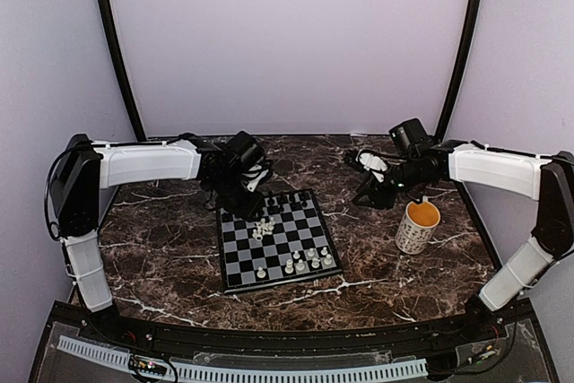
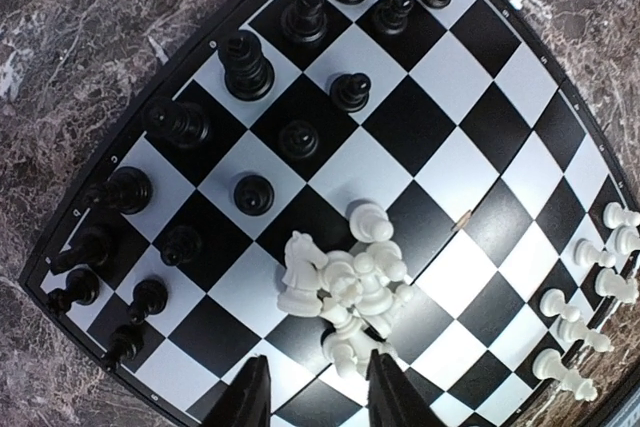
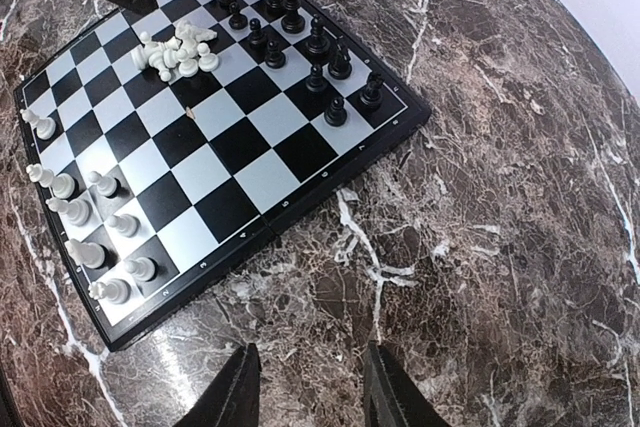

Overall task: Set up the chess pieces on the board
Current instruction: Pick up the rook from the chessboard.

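The board lies at the table's centre. Black chess pieces stand in two rows along its far edge. A heap of several white pieces lies tumbled near the middle, also seen as the white heap. More white pieces stand along the near edge. My left gripper hovers open over the board, its fingertips just short of the heap, with nothing between them. My right gripper is open over bare marble, right of the board.
A white patterned mug with an orange inside stands on the marble table right of the board, under the right forearm. The left arm reaches in from the left.
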